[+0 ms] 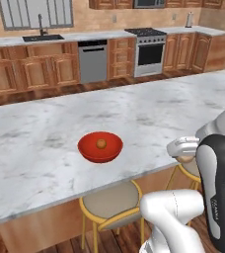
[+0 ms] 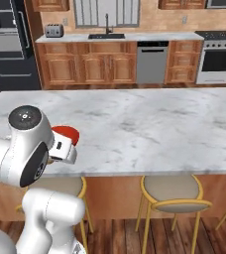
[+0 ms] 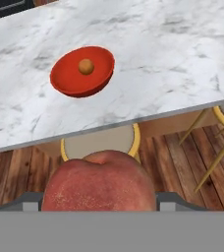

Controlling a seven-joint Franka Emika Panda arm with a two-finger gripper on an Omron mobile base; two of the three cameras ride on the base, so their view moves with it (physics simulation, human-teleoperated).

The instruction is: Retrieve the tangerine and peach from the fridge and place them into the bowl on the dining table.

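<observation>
Peach [image 3: 100,181] was found clamped between the two fingertips of the tool [image 3: 100,199], filling the lower middle of the hand view, its blushed red skin toward the camera. The jaws stood wide, closed against the fruit's sides. The tool was positioned off the near edge of the bench [image 1: 45,133], above the wooden floor [image 3: 15,172] and a yellow-framed stool [image 3: 100,142], and not yet over the marble top.

Red bowl [image 1: 100,147] sat on the bench a little inside the near edge, upright, with the tangerine [image 1: 101,144] already resting at its centre. The fridge [image 2: 8,44] stood at the far left of the right base view.

Risks noted, as judgement only:
- The fruit was held over open floor. Any slip or early release at this position would likely drop it onto the stool or the floor rather than the bench.
- The grip bore on a round, smooth surface; a sharp swing of the arm could roll the fruit out of the fingertips.
- The bowl was shallow and already occupied. A release from too high, or off centre, could bounce the peach off the tangerine or the rim and send it across the marble.
- A low approach could strike the bench edge or nudge the bowl, which lay near that edge.
- In the right base view the arm hid most of the bowl.
</observation>
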